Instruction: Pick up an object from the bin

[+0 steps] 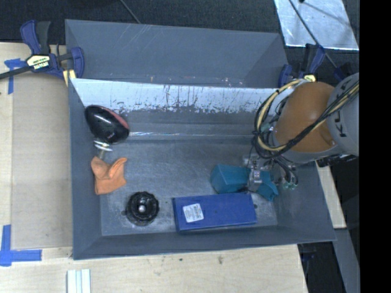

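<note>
Camera view is showing the grey metal bin (183, 60) with its loose things lying well apart along the floor. Farthest left a black bulb-shaped thing with a red patch (105, 122) is resting by the wall. Just below it a crumpled orange soft piece (109, 174) is lying, and near that a round black disc with a pale centre (142, 207) is sitting at the front. Moving right, a flat dark-blue rectangular box with a white label (214, 213) is lying along the front wall. Just behind it sits a teal blocky plastic thing (229, 177), part of which is showing again on the far side of the tool. The gripper (259, 179) is hanging low at the bin's right end, directly over that teal thing and seemingly touching it (the wrist's orange cover and cables are crowding the spot). How far it is open I cannot tell, and nothing is visibly lifted. I am judging the step as the closing-in for a grasp, with the pick itself not yet done. The next move is calling for a firm close on the teal thing and a straight lift, keeping off the blue box just beside it.
</note>
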You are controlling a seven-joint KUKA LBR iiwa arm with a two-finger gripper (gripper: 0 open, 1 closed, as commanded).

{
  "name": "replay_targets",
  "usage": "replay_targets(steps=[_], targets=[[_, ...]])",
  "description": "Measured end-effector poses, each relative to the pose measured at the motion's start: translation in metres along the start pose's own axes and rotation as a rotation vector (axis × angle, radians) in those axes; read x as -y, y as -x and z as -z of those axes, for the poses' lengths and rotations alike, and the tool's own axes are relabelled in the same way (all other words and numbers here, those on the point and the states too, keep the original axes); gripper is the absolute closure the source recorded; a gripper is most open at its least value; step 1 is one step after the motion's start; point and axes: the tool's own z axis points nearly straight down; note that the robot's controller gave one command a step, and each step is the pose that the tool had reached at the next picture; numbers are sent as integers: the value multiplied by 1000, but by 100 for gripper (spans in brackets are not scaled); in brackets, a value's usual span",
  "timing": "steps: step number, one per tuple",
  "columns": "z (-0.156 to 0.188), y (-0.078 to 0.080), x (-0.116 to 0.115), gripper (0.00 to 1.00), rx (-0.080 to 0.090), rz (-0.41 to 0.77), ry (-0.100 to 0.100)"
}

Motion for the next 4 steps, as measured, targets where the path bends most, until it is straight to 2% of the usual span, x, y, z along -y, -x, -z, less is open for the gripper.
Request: replay_targets(steps=[1,2,3,4], targets=[[83,8,-9,100,-16,2,1],[83,8,-9,100,-16,2,1],[125,5,-14,100,-25,5,2],[180,6,-36,100,-17,42,1]])
